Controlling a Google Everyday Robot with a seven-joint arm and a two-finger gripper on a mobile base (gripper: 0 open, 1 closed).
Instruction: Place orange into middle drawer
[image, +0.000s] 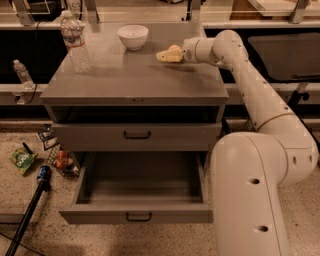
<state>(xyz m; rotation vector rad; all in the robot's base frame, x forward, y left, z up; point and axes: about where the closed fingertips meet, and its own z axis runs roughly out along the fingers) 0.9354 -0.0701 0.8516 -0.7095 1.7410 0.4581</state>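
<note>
The orange shows only partly in the camera view. The middle drawer (140, 216) is the grey cabinet's lower drawer. It is pulled out wide, and its inside shows bare grey with nothing in it. My gripper (162, 55) reaches in from the right, low over the right part of the cabinet top (125, 80). It points left and sits a short way right of a white bowl (133, 36) and a little nearer to me. I see the orange between its pale tips.
A clear water bottle (75, 42) stands on the top's left side. The drawer above (136, 135) is closed. On the floor to the left lie a green packet (22, 161), a can (43, 175) and a black pole (25, 220). My white arm (260, 150) fills the right side.
</note>
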